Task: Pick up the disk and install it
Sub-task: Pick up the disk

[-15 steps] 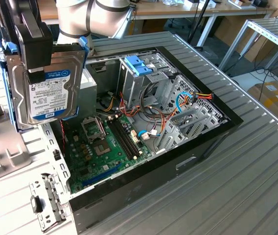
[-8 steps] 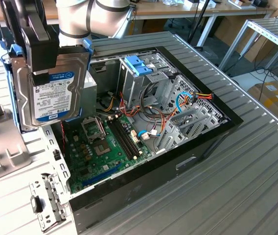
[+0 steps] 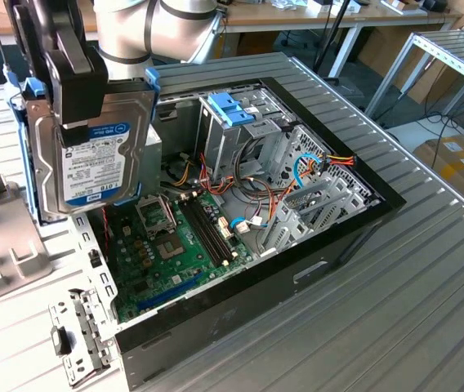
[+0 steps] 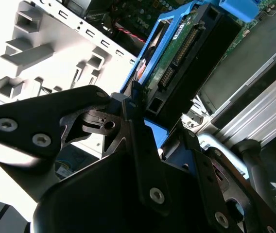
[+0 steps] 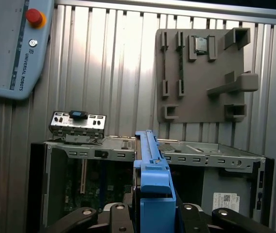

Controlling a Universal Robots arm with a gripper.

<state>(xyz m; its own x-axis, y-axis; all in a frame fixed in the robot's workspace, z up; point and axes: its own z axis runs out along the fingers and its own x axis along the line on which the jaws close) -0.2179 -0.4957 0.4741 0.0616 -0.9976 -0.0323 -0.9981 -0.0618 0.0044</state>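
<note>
Nearest, at the exterior view's lower left:
- A small perforated sheet-metal bracket (image 3: 73, 335) lies flat on the ribbed aluminium table (image 3: 395, 327), just outside the corner of the case.
- The open computer case (image 3: 338, 245), black-rimmed and boxy, lies on its side with a green motherboard (image 3: 158, 253) exposed on its floor.
- The gripper (image 3: 73, 122), black and blocky, has its fingers clamped tight on the disk (image 3: 93, 155). It holds the disk upright in the air at the upper left of the exterior view, over the case's left edge.
- The disk is a grey metal slab with light-blue plastic rails; its face carries a white-and-blue printed label with a barcode.
- In the second wrist view the disk (image 4: 177, 58) shows its connector end and green circuit board.
- Deeper in the case stands a bare-metal drive cage (image 3: 232, 122) topped with a bright-blue bracket, with orange and red cables (image 3: 338, 159) near it.
- In the first wrist view, past the disk's rail (image 5: 152, 179), lie a grey moulded fixture plate (image 5: 201, 73) and a grey pendant (image 5: 11, 48) with a red button.
</note>
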